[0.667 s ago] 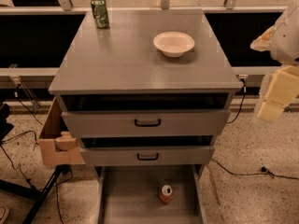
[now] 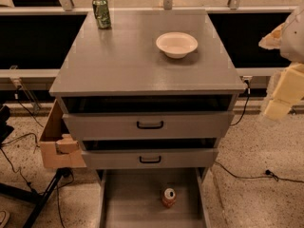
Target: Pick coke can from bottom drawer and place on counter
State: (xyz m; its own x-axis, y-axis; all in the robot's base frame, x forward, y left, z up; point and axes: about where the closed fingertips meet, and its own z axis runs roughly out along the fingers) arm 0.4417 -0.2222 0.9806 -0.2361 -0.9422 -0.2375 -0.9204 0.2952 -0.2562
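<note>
Three grey drawers stand open in steps down the front of the cabinet. The lowest and nearest, the bottom drawer (image 2: 128, 203), is pulled out farthest. The coke can (image 2: 168, 197) stands upright on its flat floor, a little right of the middle and apart from both side walls, its silver top facing up.

Above it, the middle drawer (image 2: 190, 159) and the top drawer (image 2: 199, 125) are each open a little, each with a black handle. A cardboard box (image 2: 54, 144) sits against the cabinet's left side, and cables (image 2: 247, 175) trail over the speckled floor.

The gripper (image 2: 276, 109) hangs at the right edge of the view, off the cabinet's right side and well apart from the coke can. It is open.

Farther back, the tabletop (image 2: 123, 65) carries a white bowl (image 2: 176, 44) right of the middle. A green can (image 2: 101, 12) stands upright near the far left corner, well apart from the bowl.
</note>
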